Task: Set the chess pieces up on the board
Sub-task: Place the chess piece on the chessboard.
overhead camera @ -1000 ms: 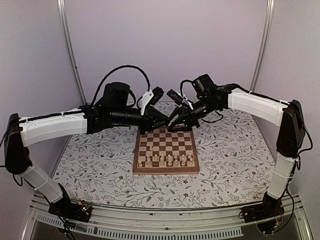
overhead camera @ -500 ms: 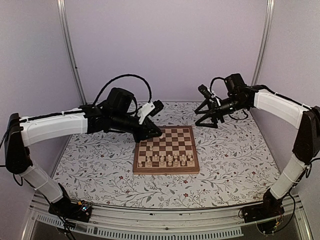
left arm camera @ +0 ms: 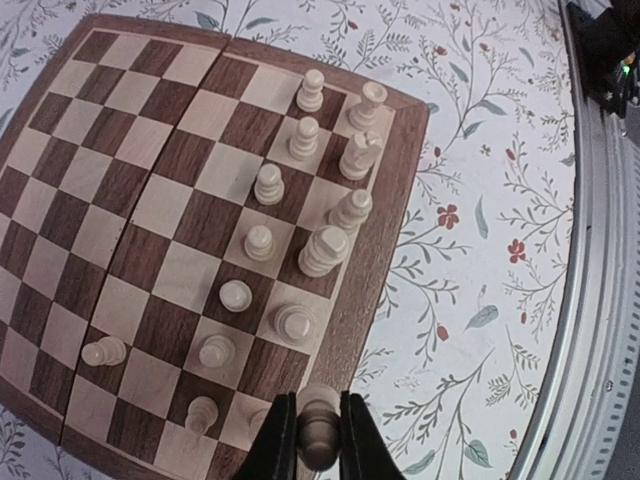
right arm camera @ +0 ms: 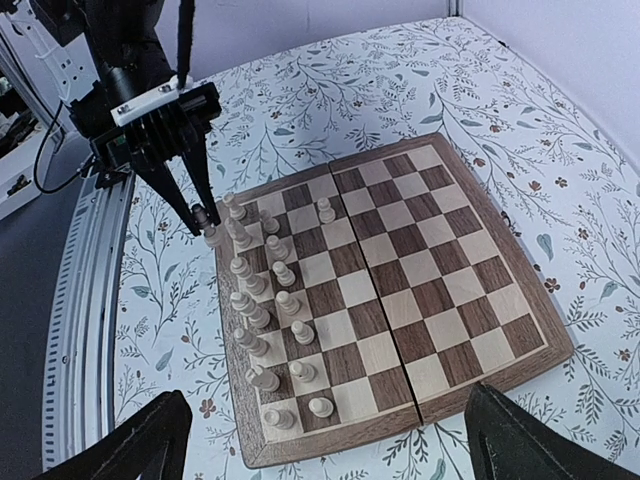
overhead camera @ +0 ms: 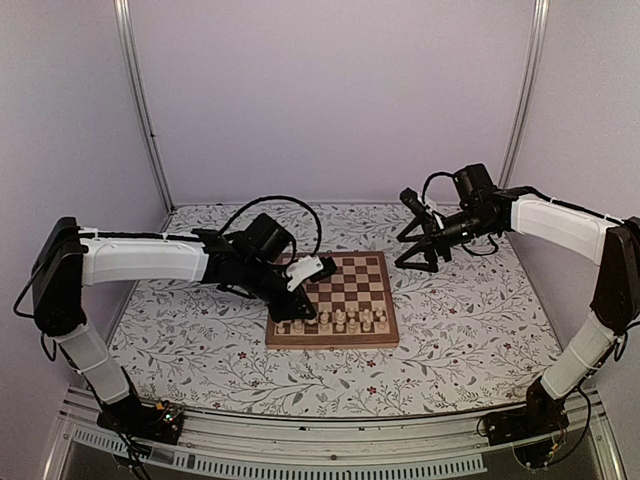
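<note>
The board (overhead camera: 352, 280) lies in the middle of the table. Several pale chess pieces (overhead camera: 340, 320) stand in its two nearest rows, and one (left arm camera: 104, 351) stands two rows further in. My left gripper (left arm camera: 313, 410) is shut on a pale chess piece (left arm camera: 320, 432), upright over the board's brown border at the near left corner. In the top view the left gripper (overhead camera: 298, 318) is down at that corner. My right gripper (overhead camera: 420, 262) hangs wide open with nothing in it, off the board's far right corner. The right wrist view looks down on the board (right arm camera: 430, 290) between its spread fingers (right arm camera: 140, 440).
A floral table cover (overhead camera: 460, 320) surrounds the board. A metal rail (overhead camera: 330, 425) runs along the table's near edge, and metal posts (overhead camera: 140, 110) stand at the back corners. The left arm's black cable (overhead camera: 270, 203) arches over the table behind the board.
My left arm has come down from the board's far left edge to its near left corner. My right arm has drawn back to the right, off the board, and its gripper has opened wide.
</note>
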### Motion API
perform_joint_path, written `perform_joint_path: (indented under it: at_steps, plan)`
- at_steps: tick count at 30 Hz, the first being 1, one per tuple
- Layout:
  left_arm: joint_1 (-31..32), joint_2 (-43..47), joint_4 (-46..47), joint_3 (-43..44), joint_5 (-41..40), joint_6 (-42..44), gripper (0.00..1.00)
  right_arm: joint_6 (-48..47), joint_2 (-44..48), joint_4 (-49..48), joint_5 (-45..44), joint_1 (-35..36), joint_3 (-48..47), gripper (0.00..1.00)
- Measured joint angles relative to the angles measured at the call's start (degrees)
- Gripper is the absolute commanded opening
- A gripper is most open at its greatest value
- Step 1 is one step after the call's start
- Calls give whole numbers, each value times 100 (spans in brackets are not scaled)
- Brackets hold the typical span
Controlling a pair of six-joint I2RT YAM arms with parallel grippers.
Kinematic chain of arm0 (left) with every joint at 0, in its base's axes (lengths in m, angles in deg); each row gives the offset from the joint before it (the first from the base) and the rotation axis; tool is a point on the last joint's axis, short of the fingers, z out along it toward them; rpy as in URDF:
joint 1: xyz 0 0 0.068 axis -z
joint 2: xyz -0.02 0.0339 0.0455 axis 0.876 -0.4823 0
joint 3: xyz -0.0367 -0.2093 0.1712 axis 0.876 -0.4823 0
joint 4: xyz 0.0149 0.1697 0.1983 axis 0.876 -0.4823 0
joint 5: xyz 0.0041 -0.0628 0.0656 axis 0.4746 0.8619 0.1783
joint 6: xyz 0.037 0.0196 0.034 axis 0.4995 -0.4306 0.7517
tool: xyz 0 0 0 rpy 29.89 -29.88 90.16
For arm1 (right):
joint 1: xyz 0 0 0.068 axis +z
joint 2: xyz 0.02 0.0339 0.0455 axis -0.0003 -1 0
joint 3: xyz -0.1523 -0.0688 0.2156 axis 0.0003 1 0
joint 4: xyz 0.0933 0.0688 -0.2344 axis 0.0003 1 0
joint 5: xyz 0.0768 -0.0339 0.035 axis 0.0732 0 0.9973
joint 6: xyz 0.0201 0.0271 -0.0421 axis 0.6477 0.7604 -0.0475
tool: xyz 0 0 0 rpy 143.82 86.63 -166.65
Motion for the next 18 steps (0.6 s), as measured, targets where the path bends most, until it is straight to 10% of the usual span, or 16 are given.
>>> perform_joint_path:
  at_steps: [18]
  plan:
    - [61,-354,-2,-17,-264,81,14,-63,-2,-50,-94,0,50,99]
